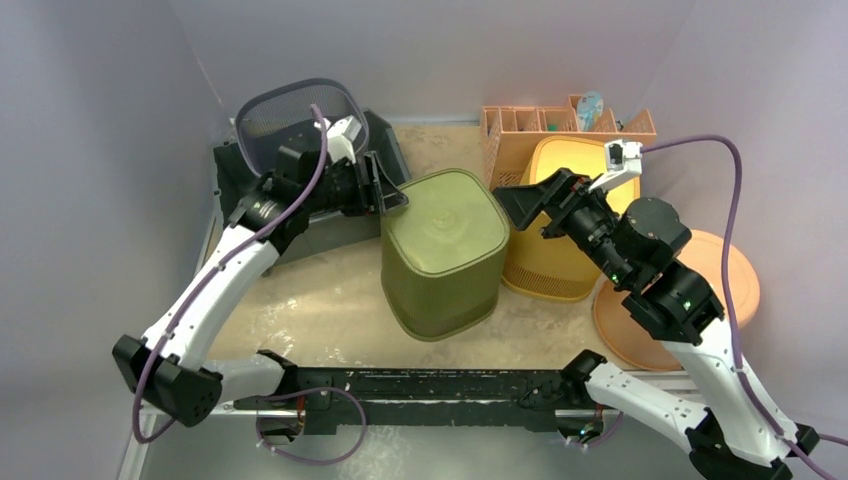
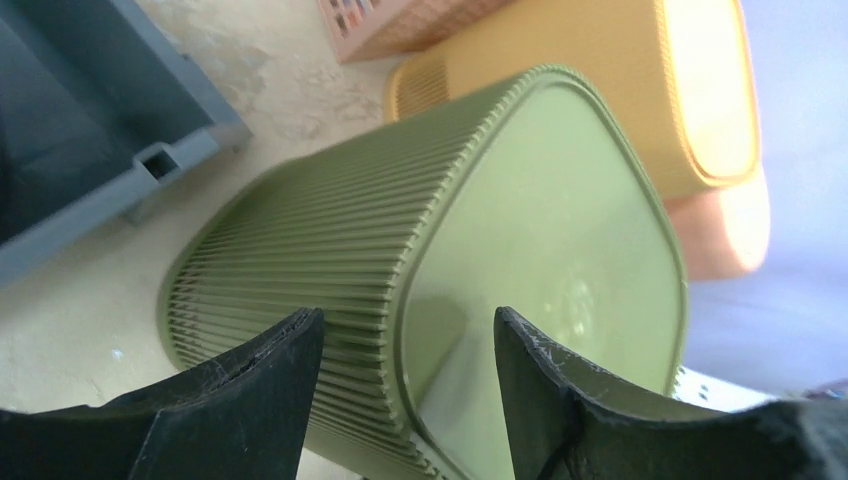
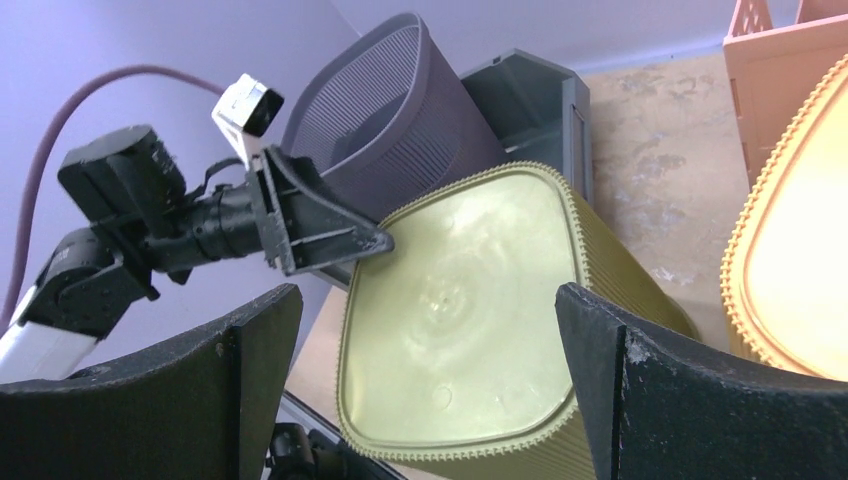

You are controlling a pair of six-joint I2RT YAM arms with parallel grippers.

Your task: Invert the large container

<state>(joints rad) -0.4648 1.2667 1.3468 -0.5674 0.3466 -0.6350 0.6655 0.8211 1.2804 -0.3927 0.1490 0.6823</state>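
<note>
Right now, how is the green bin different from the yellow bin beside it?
The green bin is olive; the yellow bin is bright yellow. The green bin stands in the middle, between the left gripper and the right gripper; the yellow bin stands farther back, by the orange crate. The green bin shows fully from above; the yellow bin is partly hidden behind the right arm. Both have ribbed sides and a flat base facing up.

SITE: you're looking at a robotics lab test cell | EVIDENCE: plain lavender walls (image 1: pixel 90 150) box in the tabletop (image 1: pixel 330 290); left arm (image 1: pixel 215 285) and right arm (image 1: pixel 680 310) bolted to a black rail (image 1: pixel 440 385); purple cable (image 3: pixel 130 70) | PROPS: olive ribbed container (image 1: pixel 445 235); yellow bin (image 1: pixel 560 270); grey mesh basket (image 1: pixel 290 115)
</note>
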